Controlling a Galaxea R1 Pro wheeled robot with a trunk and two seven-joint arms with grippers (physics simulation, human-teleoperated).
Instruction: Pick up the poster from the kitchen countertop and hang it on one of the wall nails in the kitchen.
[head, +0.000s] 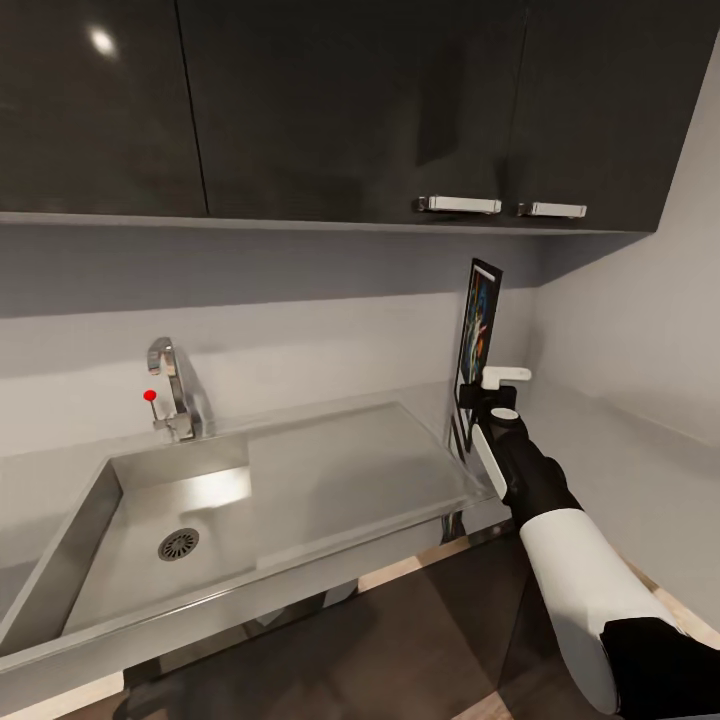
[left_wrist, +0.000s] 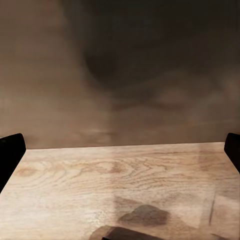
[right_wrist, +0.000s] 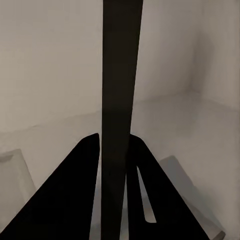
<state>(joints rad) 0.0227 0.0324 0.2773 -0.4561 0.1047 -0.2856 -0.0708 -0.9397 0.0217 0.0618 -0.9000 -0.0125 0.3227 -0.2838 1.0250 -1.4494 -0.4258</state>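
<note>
Two pincers to log. My right pincer (head: 487, 398) is clenched on the poster (head: 480, 325), which stands upright and edge-on straight out from the fingers; in the right wrist view its thin dark edge (right_wrist: 120, 100) runs up between the two black fingers (right_wrist: 75, 195), pinched low on the frame. The left pincer's fingertips (left_wrist: 10, 155) sit at the margins of its own view, set wide apart and holding nothing, over wood floor (left_wrist: 120, 175).

Just below the right pincer: the grey countertop (head: 590, 440), with the steel sink (head: 200, 500) off to its left. The poster looks lifted clear of the slab, though I cannot tell the gap for certain.

Beyond the poster: pale backsplash (head: 300, 330). To the pincer's right, the side wall (head: 640, 300). Above, glossy black cabinets (head: 400, 100) with their handles (head: 458, 204).

No nail spotted on either wall from here; too small to tell.

Risks, as I judge them:
- Grip is on a thin edge near the bottom, so the tall poster may swing or slip when I turn the wrist.
- Its top edge is close under the cabinets; raising it straight could knock it.
- Corner is tight; swinging right could scrape the wall.
- Without the nail located, I could press the frame against bare wall and drop it.
</note>
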